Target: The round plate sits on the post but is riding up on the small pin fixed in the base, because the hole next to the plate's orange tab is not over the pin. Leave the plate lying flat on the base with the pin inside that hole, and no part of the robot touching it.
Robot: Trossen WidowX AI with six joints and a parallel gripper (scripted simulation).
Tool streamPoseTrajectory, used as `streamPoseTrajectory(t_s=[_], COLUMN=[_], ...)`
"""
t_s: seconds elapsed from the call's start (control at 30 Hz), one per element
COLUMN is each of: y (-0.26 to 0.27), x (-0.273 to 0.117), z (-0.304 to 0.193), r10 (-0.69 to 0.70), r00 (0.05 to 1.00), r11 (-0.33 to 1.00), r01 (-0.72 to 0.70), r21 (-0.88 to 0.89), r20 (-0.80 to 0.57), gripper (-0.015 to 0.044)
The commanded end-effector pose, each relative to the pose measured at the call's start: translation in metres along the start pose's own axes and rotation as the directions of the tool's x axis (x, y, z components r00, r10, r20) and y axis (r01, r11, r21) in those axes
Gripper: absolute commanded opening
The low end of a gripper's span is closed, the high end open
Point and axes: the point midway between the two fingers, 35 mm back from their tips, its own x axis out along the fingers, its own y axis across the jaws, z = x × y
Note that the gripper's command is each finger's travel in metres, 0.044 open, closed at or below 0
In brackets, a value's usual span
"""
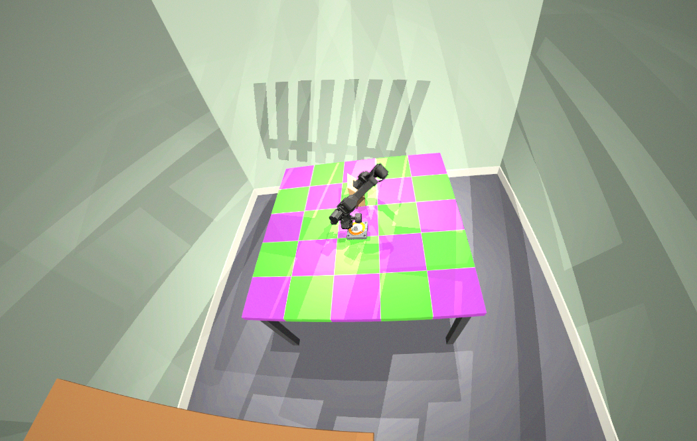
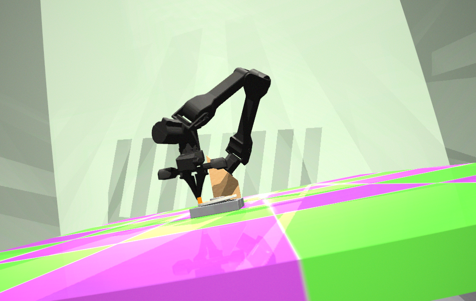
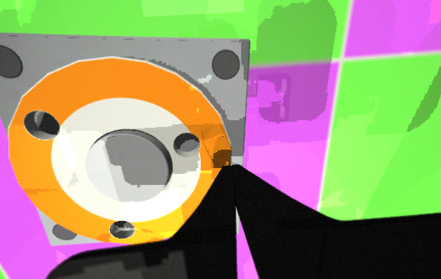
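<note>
The round plate (image 1: 362, 226) (image 3: 111, 77), with an orange rim and white middle, sits around the grey post (image 3: 144, 176) on the square grey base (image 2: 213, 211) (image 3: 98, 46). In the exterior view it is tilted, its right side raised above the base and its tab side low. The orange tab (image 2: 199, 200) (image 3: 221, 159) stands at the plate's edge. The hole (image 3: 186, 143) next to the tab shows grey inside; I cannot make out the pin. My gripper (image 2: 197, 197) (image 3: 231, 172) is shut and empty, its tips right at the tab, seemingly against it; contact is not certain.
A wooden panel (image 2: 225, 181) stands behind the base, near the foot of the arm. The base lies on a green and magenta checkered table (image 1: 403, 252). The base has dark round spots (image 3: 225, 64) at its corners. An orange-brown surface (image 1: 176, 419) is in the foreground.
</note>
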Motion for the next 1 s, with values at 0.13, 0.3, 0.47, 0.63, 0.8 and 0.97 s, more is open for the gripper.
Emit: streamPoseTrajectory(t_s=[0.13, 0.3, 0.47, 0.63, 0.8, 0.97], y=[0.000, 0.000, 0.001, 0.001, 0.001, 0.001], x=[0.002, 0.002, 0.002, 0.002, 0.002, 0.002], z=[0.004, 0.011, 0.017, 0.018, 0.018, 0.018], r10=[0.003, 0.003, 0.003, 0.003, 0.003, 0.003], r00=[1.000, 1.000, 1.000, 1.000, 1.000, 1.000], r11=[1.000, 1.000, 1.000, 1.000, 1.000, 1.000], r01=[-0.003, -0.003, -0.003, -0.003, -0.003, -0.003], r21=[0.007, 0.006, 0.006, 0.006, 0.006, 0.006], r20=[0.007, 0.007, 0.007, 0.007, 0.007, 0.007], gripper=[0.0000, 0.0000, 0.0000, 0.0000, 0.0000, 0.0000])
